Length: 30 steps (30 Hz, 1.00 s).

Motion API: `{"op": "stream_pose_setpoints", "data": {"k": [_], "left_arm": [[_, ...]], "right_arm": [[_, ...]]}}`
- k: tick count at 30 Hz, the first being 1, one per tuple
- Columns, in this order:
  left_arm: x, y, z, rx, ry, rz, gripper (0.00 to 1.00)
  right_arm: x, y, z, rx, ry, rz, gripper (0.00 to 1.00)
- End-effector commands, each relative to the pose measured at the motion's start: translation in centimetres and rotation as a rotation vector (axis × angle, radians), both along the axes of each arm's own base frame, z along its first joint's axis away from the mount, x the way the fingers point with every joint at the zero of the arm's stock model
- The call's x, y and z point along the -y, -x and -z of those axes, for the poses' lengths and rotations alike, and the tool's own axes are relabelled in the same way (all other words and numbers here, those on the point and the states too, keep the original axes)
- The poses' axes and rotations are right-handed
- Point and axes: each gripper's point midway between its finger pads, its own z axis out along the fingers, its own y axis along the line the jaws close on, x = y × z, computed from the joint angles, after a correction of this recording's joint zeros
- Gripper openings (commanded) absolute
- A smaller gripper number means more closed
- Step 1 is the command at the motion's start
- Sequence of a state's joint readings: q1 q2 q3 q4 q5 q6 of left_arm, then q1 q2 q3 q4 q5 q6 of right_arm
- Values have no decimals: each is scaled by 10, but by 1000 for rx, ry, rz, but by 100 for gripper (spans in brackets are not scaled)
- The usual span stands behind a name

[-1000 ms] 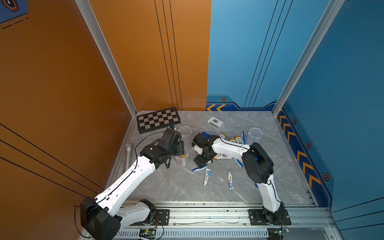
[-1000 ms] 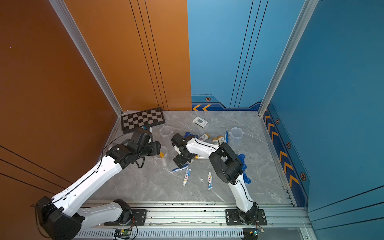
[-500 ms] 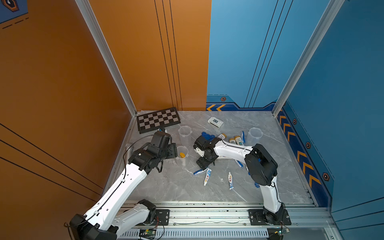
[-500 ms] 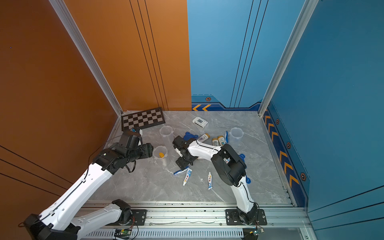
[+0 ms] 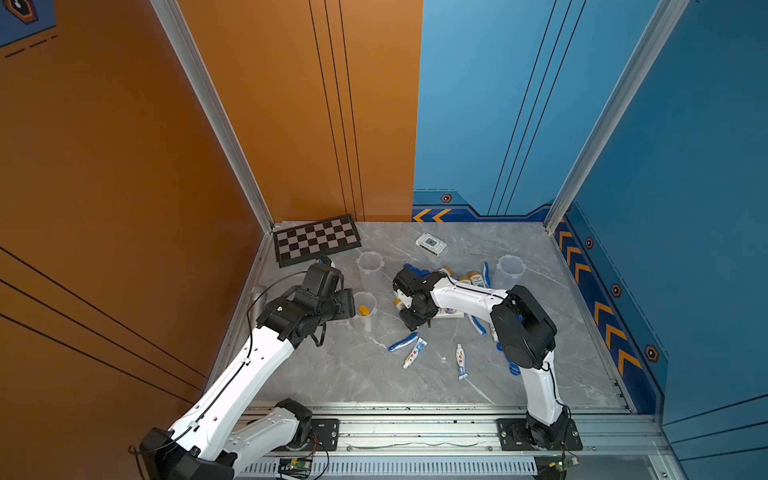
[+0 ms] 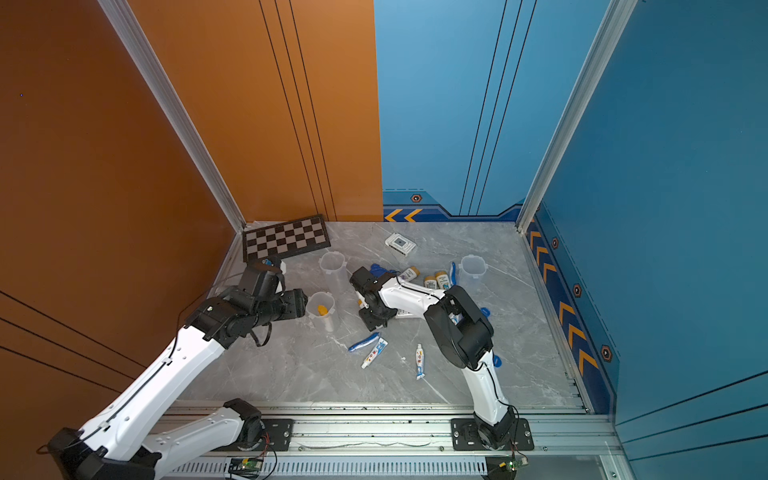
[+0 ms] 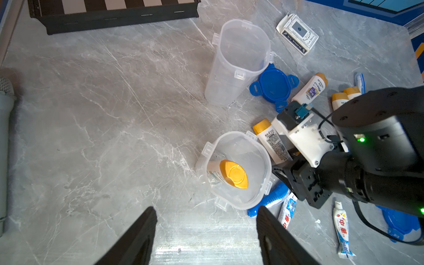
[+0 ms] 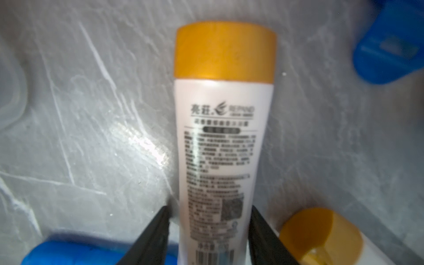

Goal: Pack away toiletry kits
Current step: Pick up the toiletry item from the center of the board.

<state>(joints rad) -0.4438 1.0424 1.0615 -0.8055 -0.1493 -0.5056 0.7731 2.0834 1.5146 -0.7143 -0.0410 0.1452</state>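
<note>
A white gold-capped bottle (image 8: 223, 142) lies on the grey table, and my right gripper (image 8: 210, 218) is closing on its lower end, one finger on each side. In both top views that gripper (image 5: 403, 308) (image 6: 365, 309) is low at mid-table. A clear cup (image 7: 236, 169) (image 5: 365, 307) stands upright with another gold-capped bottle (image 7: 232, 174) inside. My left gripper (image 7: 206, 229) (image 5: 352, 304) is open and empty just beside that cup. Two more cups (image 5: 369, 266) (image 5: 509, 270) stand empty. A toothbrush (image 5: 402, 343) and toothpaste tubes (image 5: 414, 353) (image 5: 460, 360) lie loose.
A blue lid (image 7: 274, 86) and more bottles (image 5: 469, 276) lie behind the right arm. A chessboard (image 5: 316, 240) lies at the back left, a flat white box (image 5: 431, 244) sits at the back, and a grey microphone (image 5: 257, 297) lies along the left wall.
My left gripper has drawn back from above the cup, which now shows the bottle inside. The right gripper's jaws have narrowed onto the lying bottle.
</note>
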Motion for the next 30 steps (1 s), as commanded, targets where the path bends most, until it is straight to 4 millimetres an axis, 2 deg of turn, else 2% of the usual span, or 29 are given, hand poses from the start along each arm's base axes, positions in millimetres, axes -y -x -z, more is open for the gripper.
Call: {"op": "stream_pose_setpoints", "data": {"k": [1,5,6,9,12,15,20,24,30], "left_arm": [[3,8,-5,-42,28,24,72],[15,22,-5,-114,104,72,76],[20,26,-5,-135,129,89,78],[31,35,-5,-182,206,121,83],[40,39,-6,-219,272,134,92],[54,38,-10,-233,338,172,96],[77,30,-23,-227,467,215,100],[96,26,-30,-236,561,263,100],[111,32,-23,-274,586,333,93]], "right_arm": [[12,20,28,-82,48,-9,38],[17,26,27,-72,45,-49,25],[15,24,13,-44,16,-53,20],[14,29,-9,-10,-61,-55,16],[5,46,-43,33,-191,-94,16],[-4,68,-81,100,-303,-159,16],[-11,101,-126,149,-420,-178,16],[-22,123,-148,165,-491,-205,17],[-41,127,-172,184,-562,-233,18]]}}
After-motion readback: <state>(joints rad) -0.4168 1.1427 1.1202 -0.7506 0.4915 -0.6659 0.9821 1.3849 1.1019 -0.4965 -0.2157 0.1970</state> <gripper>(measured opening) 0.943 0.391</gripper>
